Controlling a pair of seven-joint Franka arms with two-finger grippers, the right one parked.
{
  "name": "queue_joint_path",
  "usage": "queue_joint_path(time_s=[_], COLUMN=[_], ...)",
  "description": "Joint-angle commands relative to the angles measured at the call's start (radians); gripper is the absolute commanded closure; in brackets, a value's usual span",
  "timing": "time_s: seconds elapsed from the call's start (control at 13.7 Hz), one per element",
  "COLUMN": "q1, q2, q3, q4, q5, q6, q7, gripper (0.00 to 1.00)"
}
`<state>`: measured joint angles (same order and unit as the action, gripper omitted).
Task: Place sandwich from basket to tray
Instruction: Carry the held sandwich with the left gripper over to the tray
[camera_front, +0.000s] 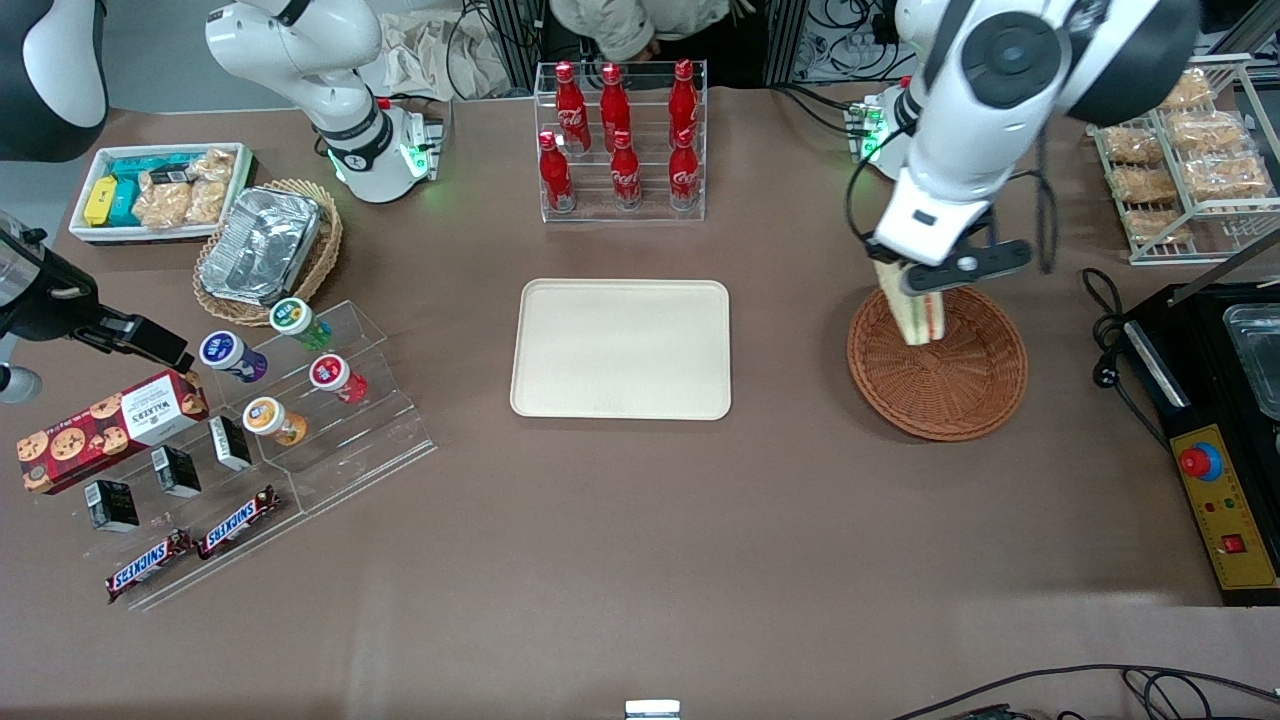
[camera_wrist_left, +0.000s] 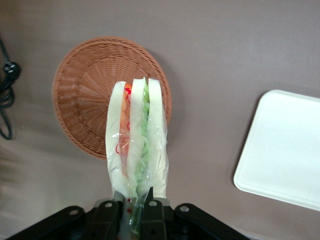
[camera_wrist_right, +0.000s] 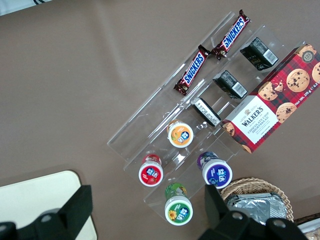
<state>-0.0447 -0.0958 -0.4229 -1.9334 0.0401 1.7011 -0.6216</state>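
Note:
My left gripper (camera_front: 912, 280) is shut on the sandwich (camera_front: 915, 312), a white-bread wedge with red and green filling in clear wrap. It hangs lifted above the reddish-brown wicker basket (camera_front: 950, 385), over the part of the rim farthest from the front camera. In the left wrist view the sandwich (camera_wrist_left: 137, 135) sticks out from the gripper (camera_wrist_left: 134, 205), with the basket (camera_wrist_left: 85, 90) empty below it. The cream tray (camera_front: 621, 347) lies flat mid-table, empty, beside the basket toward the parked arm's end; its corner (camera_wrist_left: 285, 150) shows in the wrist view.
A clear rack of red cola bottles (camera_front: 620, 140) stands farther from the camera than the tray. A wire rack of bagged snacks (camera_front: 1185, 150) and a black machine (camera_front: 1215, 440) sit at the working arm's end. A tan basket with foil container (camera_front: 265, 245) and acrylic snack display (camera_front: 260, 430) lie toward the parked arm's end.

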Motion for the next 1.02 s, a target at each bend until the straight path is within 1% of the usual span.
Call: queue_joint_path(time_s=[0.0,0.15,0.22,0.29,0.44,0.59,0.88,0.95], q1=[-0.004,-0.056,-0.066,-0.073,-0.122,-0.159,-0.199,-0.217], q2=[0.108,0.171,0.194,0.215,0.26,0.315,0.412,0.438], q3=[-0.048,-0.054,-0.053,-0.054,-0.053,-0.053,-0.051,-0.051], q4=[0.072,0.099,0.102,0.102,0.102,0.099,0.086,0.086], q5=[0.011,0.015,0.014,0.014,0.017,0.059,0.075,0.09], q6=[0.05,0.09,0.115,0.152,0.23,0.311,0.445,0.46], q7=[0.007,-0.003,-0.001,0.003,0.009,-0.004,-0.049,-0.079], gripper=[0.86,0.86,0.86,0.86,0.86,0.86,0.86,0.86])
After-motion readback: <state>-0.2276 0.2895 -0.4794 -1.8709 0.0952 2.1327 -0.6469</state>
